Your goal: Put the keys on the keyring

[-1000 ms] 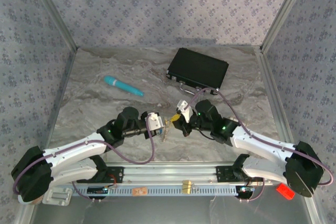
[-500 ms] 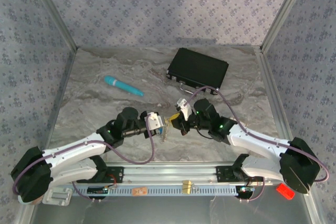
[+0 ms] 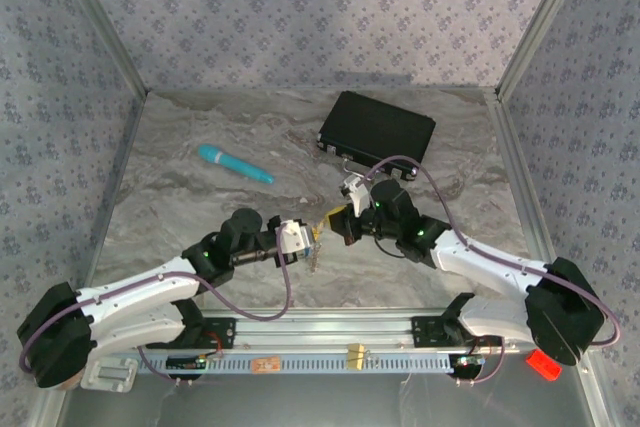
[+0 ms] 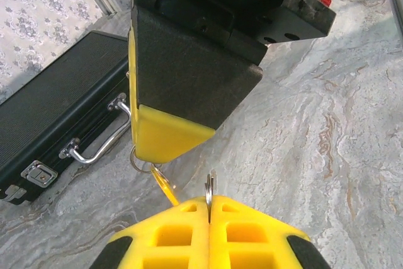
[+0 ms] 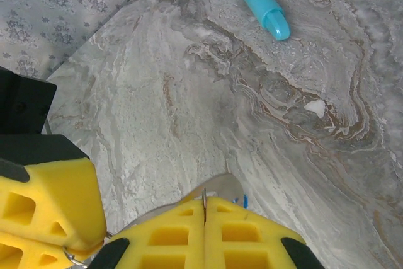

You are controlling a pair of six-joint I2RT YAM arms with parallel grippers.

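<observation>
Near the front of the table (image 3: pixel 200 217) we've got the two arms nose to nose. The left gripper (image 3: pixel 303 237) has its yellow fingers (image 4: pixel 176 234) pressed tight together on a thin silvery blade (image 4: pixel 210 191) that stands up out of the seam. We can't tell for sure what that blade belongs to. Just left of it the yellow key (image 4: pixel 165 184) hangs at a slant from a small silvery ring (image 4: pixel 138 163), right under the tip of the right gripper (image 3: pixel 335 221). The two grippers are almost touching.

From the right wrist, those fingers (image 5: pixel 167 237) are together too, pinching a thin metal strand. The pale keyring (image 5: pixel 223 187) rises just beyond them, held off the table, with a bit of the blue key (image 5: pixel 242 201) at its right edge.

Farther back on the left lies the teal pen (image 3: pixel 235 163), well apart from everything. At the back, just right of centre, sits the black case (image 3: pixel 377 130), lid down, its handle (image 4: pixel 94 146) facing us.
</observation>
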